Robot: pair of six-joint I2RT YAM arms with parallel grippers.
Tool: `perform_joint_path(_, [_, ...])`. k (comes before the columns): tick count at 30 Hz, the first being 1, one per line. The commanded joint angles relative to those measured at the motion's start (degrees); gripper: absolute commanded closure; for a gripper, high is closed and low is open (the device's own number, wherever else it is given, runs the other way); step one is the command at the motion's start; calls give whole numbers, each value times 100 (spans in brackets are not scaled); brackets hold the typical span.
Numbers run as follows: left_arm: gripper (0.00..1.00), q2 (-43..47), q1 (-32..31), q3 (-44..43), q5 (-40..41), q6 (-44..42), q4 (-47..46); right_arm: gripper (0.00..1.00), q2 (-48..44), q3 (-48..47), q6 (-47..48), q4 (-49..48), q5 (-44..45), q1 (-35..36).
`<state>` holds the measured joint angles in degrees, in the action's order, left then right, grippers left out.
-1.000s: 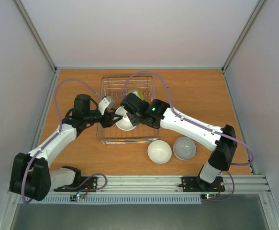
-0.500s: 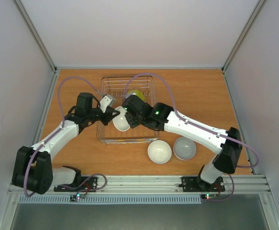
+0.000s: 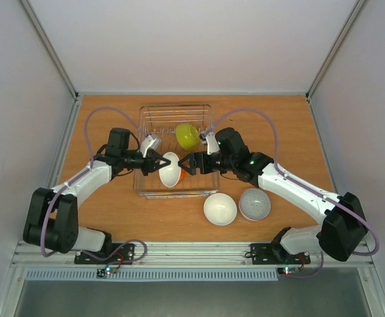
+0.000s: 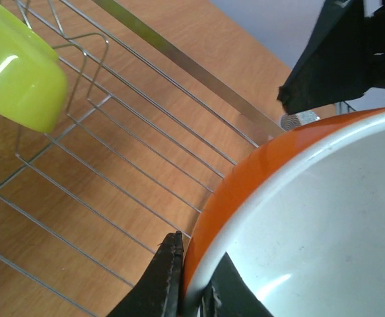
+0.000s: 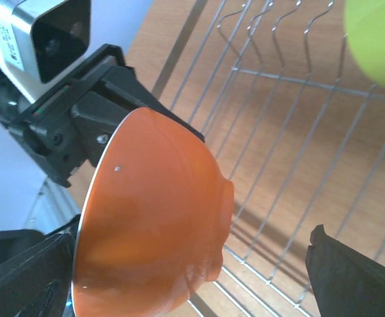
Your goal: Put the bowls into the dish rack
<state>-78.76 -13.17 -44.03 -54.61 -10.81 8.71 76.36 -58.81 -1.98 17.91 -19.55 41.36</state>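
Orange bowl (image 3: 171, 170), white inside, rim tight in the left gripper (image 3: 158, 164) over the dish rack (image 3: 175, 105); right gripper (image 3: 187, 163) wide, empty.

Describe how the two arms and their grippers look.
The left arm and right arm match: white shells, black joints, a lilac cable along each. The left gripper and right gripper are black. A green light glows on the right arm.

Orange bowl (image 4: 245, 178) (L gripper (image 4: 192, 281), rim)
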Motion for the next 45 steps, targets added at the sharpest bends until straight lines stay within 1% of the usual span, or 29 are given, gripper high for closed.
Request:
perform_joint_path(1, [99,-116,148,-159,-880,-29,-179,4,-107,423,-753,-1053,-1179,-229])
perform_joint_path(12, [99,-20,201,-63,-1041,104,-401,5,329,862,-1594,-2508,-2300,-249])
perform_joint_path(14, [99,11,209,-46,-1065,118,-435,7,433,905,-1734,-2814,-2527,-240])
perform_joint_path(15, [100,23,216,-44,-1077,129,-440,10,467,932,-1809,-2963,-2616,-245])
perform_joint_path(16, [100,20,218,-44,-1080,138,-442,14,509,948,-1859,-3058,-2690,-244])
perform_joint_path(17, [99,29,218,-38,-1078,136,-442,22,546,950,-1897,-3142,-2762,-249])
perform_joint_path(18, [99,34,223,-37,-1079,139,-438,32,561,958,-1937,-3205,-2817,-250])
perform_joint_path(19, [100,36,228,-31,-1078,133,-443,46,566,951,-1952,-3217,-2839,-244])
perform_joint_path(20, [100,41,227,-27,-1072,136,-443,58,570,942,-1951,-3211,-2839,-243])
perform_joint_path(22, [100,63,227,-14,-1028,140,-456,76,529,918,-1897,-3133,-2814,-249])
perform_joint_path(23, [99,84,227,1,-949,169,-492,82,513,903,-1853,-3090,-2809,-250])
perform_joint_path(25, [100,160,228,47,-715,214,-578,93,443,857,-1755,-2971,-2759,-245])
perform_joint_path(26, [100,229,230,81,-556,231,-627,97,420,801,-1655,-2836,-2695,-242])
perform_joint_path(27, [99,301,227,117,-373,265,-693,98,394,728,-1544,-2629,-2604,-249])
perform_joint_path(28, [90,397,227,153,-141,295,-741,99,378,628,-1384,-2270,-2446,-239])
perform_joint_path(29, [66,494,229,181,104,313,-784,99,378,493,-1219,-1947,-2264,-239])
perform_joint_path(30, [49,625,227,228,433,349,-807,99,391,336,-1056,-1530,-2028,-237])
perform_joint_path(31, [40,770,228,291,765,381,-997,99,427,174,-885,-1219,-1798,-234])
perform_joint_path(32, [36,920,227,381,1164,428,-1155,99,496,-69,-736,-884,-1561,-234])
perform_joint_path(33, [33,1080,227,482,1547,463,-1316,99,567,-264,-586,-578,-1290,-227])
perform_joint_path(34, [29,1221,233,558,1902,485,-1414,99,671,-463,-443,-315,-1048,-220])
perform_joint_path(35, [27,1333,228,599,2279,495,-1482,99,784,-657,-327,-95,-831,-202])
perform_joint_path(36, [26,1378,228,593,2807,487,-1479,99,909,-854,-191,86,-661,-187])
perform_joint_path(39, [26,1314,227,513,3863,515,-1438,99,1376,-1680,276,870,281,43])
perform_joint_path(41, [26,1234,236,499,4144,531,-1456,99,1757,-2315,562,1389,1035,320])
perform_joint_path(43, [26,1179,236,500,4164,536,-1473,99,2163,-2952,743,1844,1779,545])
perform_joint_path(45, [26,1141,236,492,4134,547,-1479,98,2630,-3498,872,2158,2339,695])
